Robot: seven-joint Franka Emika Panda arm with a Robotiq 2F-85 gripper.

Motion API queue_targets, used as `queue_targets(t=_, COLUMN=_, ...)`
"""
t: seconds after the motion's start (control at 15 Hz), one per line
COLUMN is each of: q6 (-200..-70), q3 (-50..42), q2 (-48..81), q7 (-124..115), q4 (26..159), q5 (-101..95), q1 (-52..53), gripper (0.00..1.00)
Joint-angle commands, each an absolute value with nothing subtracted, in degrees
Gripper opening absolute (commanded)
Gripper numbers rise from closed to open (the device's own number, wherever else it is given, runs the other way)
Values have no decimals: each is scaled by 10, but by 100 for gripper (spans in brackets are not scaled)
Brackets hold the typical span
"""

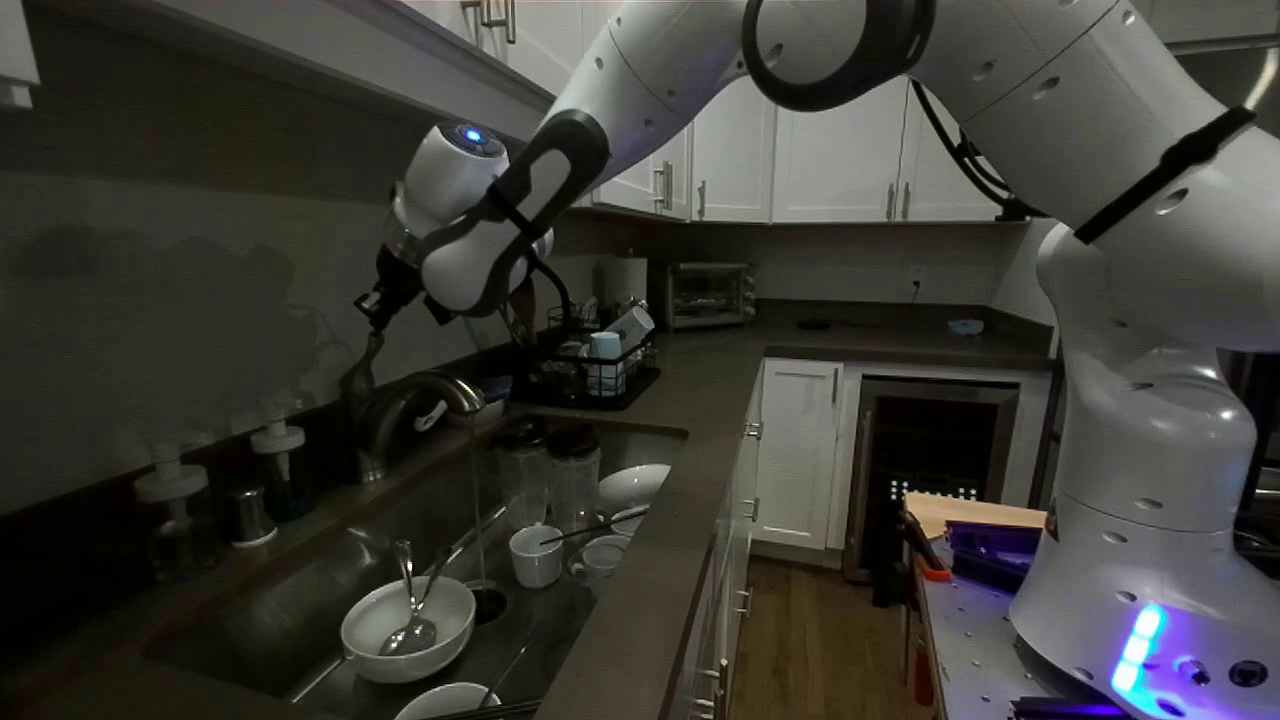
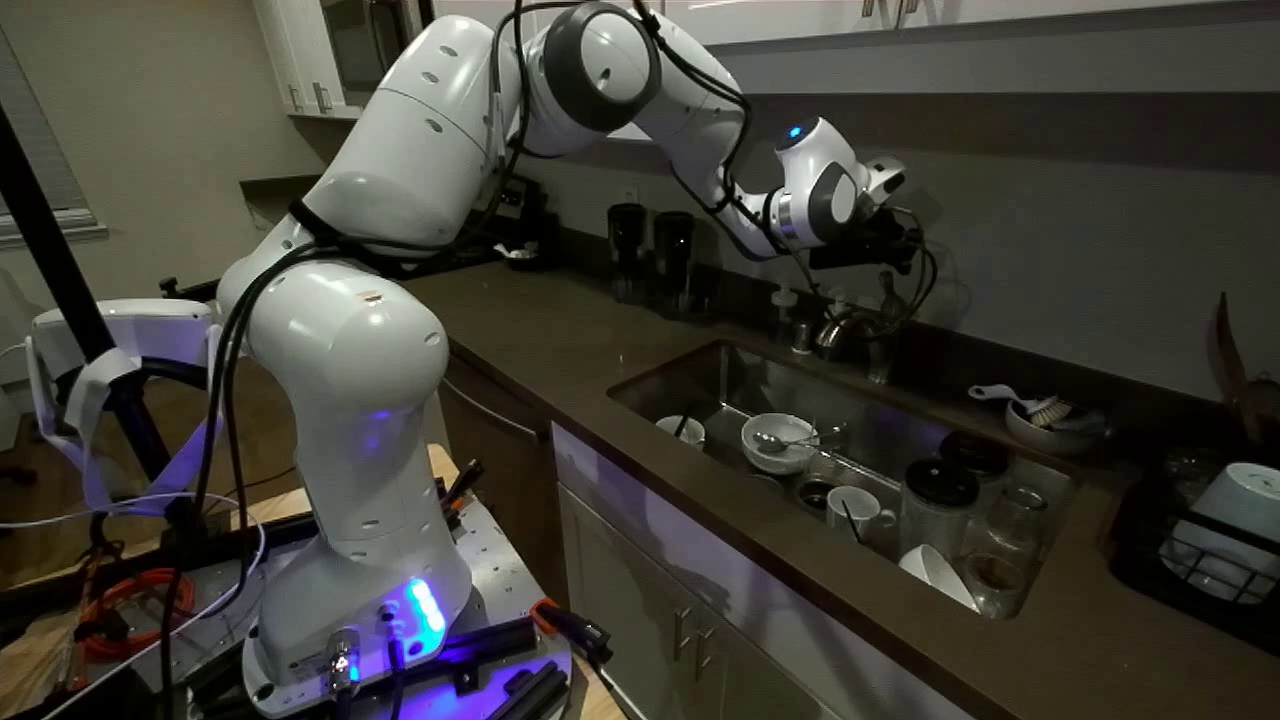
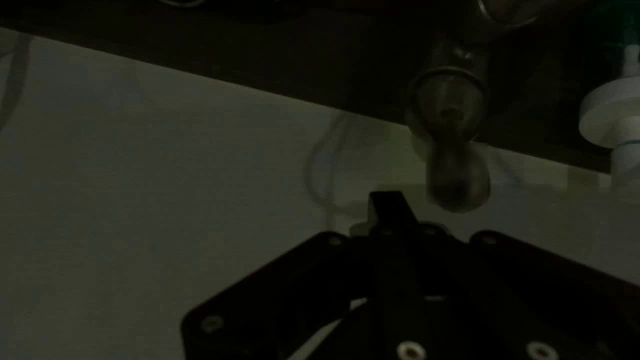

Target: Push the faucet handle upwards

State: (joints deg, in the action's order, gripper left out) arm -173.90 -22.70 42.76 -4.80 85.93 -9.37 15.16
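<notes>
1. Wrist view: locate the faucet handle just right of the gripper, with the end blurred and a gap visible between the two
2. Read the gripper as closed, fingertips together, apparently gripping nothing
3. In both exterior views, find the handle standing roughly upright above the faucet body, close to the gripper; do not assume contact, too dark to confirm
4. Expect slipping first; probable cause: fingertips near the free end of the handle, with little underside to bear on
5. Avoid a push straight toward the wall or sideways; likely to swing or twist the handle without raising it
6. Allow for misjudged depth in dim light; likely results: a missed push on undershoot, strain on the faucet body on overshoot
7. Watch the cable loop hanging beside the gripper; may snag on the spout during a lift
8. Keep any sideways sweep short of the white-capped bottle; possible toppling if struck
</notes>
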Motion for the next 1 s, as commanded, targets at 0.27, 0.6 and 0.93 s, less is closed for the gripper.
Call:
queue_targets(t=0.27, q6=-1712, q3=-221, q2=413, q7=-54, q4=880, q5=-93, q1=160, gripper=0)
queue_targets(t=0.6, q6=-1699, q3=-264, q2=421, q7=-86, q4=883, q5=-98, q1=190, gripper=0)
queue_targets(t=0.93, q6=-1671, q3=-264, q2=411, q7=-116, q4=904, q5=-126, q1=199, gripper=0)
